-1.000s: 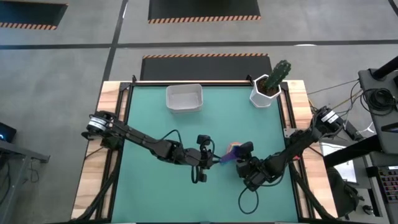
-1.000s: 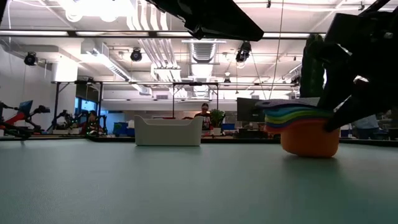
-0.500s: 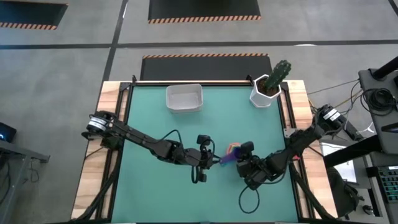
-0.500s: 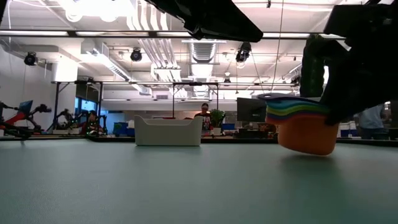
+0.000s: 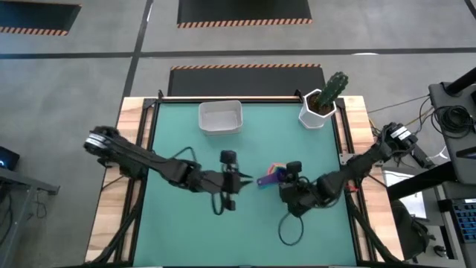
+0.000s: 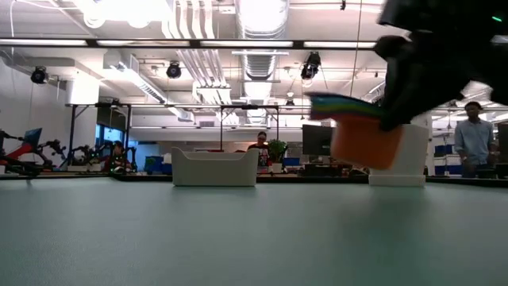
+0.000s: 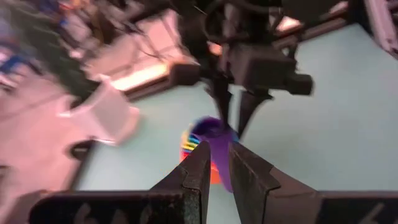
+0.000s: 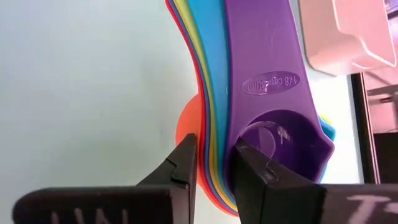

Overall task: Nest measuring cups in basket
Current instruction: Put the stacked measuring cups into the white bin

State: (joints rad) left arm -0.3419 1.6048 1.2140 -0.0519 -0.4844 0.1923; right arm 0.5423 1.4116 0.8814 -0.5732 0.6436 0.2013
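High view showed the stacked measuring cups [image 5: 274,174] near the middle of the green table [image 5: 178,141], a little to the right. The right gripper [image 5: 286,181] was clamped on the stack. In the right wrist view its two fingers [image 8: 183,163] pinched the rims of the measuring cups [image 8: 249,112], with the purple one on top and the orange one at the bottom. The flat handles all lay together and pointed away from the wrist. In the low view the stack [image 6: 361,127] hung in the air, clear of the table top.

The left gripper [image 5: 227,181] was just to the left of the stack, not touching it. Its jaws were close together with nothing between them, as the left wrist view [image 7: 214,171] showed.

The white basket [image 5: 221,117] sat at the far side of the table, to the left of the stack and well apart from it. So the cups would have to travel far and left to get there. The right arm already had them, so it looked like the one to carry them. A white pot with a cactus [image 5: 321,104] stood at the far right, out of that path.
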